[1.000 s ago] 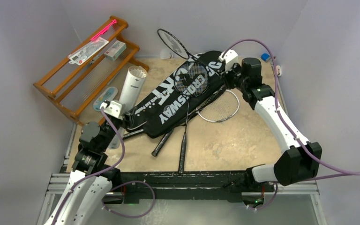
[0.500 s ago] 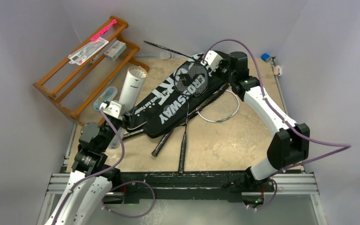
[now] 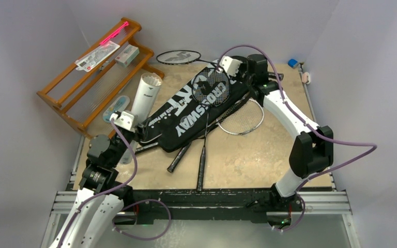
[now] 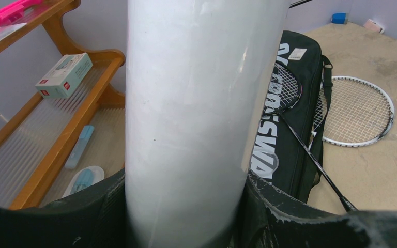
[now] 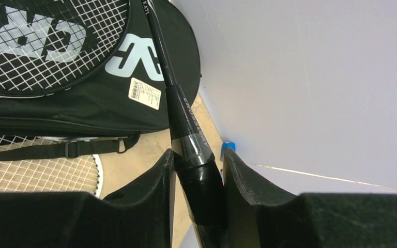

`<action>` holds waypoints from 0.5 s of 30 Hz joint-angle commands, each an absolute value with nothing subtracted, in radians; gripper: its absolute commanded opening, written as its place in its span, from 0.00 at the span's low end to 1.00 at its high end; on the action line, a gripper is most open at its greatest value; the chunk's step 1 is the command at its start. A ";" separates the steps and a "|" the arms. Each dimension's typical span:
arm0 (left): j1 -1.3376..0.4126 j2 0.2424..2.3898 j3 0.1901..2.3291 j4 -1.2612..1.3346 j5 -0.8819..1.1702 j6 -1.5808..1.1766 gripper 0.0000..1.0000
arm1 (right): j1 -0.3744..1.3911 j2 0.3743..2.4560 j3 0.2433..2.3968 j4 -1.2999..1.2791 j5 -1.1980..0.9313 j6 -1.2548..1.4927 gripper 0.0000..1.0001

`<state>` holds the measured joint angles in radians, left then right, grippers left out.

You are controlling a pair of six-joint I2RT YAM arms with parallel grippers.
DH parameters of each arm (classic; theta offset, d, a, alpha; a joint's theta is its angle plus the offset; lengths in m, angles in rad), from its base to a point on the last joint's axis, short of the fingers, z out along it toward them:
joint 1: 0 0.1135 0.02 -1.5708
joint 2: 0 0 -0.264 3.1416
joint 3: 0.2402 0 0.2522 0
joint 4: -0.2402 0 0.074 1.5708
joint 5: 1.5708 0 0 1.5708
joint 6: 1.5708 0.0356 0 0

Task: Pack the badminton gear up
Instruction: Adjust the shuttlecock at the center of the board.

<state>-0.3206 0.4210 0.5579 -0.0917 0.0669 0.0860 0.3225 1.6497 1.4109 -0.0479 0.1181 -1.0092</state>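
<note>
My left gripper (image 3: 133, 126) is shut on the middle of the long white tube (image 3: 146, 92), which stands tilted beside the rack and fills the left wrist view (image 4: 186, 103). At the back of the table my right gripper (image 3: 239, 76) is shut on the black handle (image 5: 199, 175) of a thin black racket. That racket's head (image 3: 178, 57) hangs nearly level near the back wall. The black covers (image 3: 186, 119) lettered "CROSSWAY" lie across the middle. One racket (image 3: 211, 87) rests on top of them. A white-framed racket (image 3: 243, 118) lies partly under them. The feathers of a shuttlecock show in the tube's open upper end.
The orange-brown wooden rack (image 3: 93, 72) stands at the back left with packets and a pink stick on it. Black racket handles (image 3: 178, 160) stick out from under the covers toward the near edge. A small blue object (image 3: 292, 63) sits by the back right wall.
My right arm has swung toward the back, and the held racket's head has turned from raised to nearly level near the back wall. The left arm and tube have not moved.
</note>
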 commanded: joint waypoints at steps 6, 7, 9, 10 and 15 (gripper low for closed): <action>-0.311 0.415 0.560 -0.034 0.078 0.070 0.39 | 0.303 1.608 1.533 -0.168 0.176 -0.940 0.00; -0.311 0.414 0.559 -0.034 0.079 0.070 0.39 | 0.303 1.610 1.547 -0.204 0.166 -0.929 0.00; -0.311 0.409 0.557 -0.035 0.077 0.071 0.39 | 0.302 1.603 1.557 -0.254 0.148 -0.909 0.00; -0.311 0.408 0.558 -0.035 0.077 0.070 0.39 | 0.303 1.594 1.554 -0.266 0.143 -0.906 0.00; -0.311 0.408 0.557 -0.036 0.078 0.070 0.39 | 0.302 1.562 1.540 -0.317 0.144 -0.897 0.00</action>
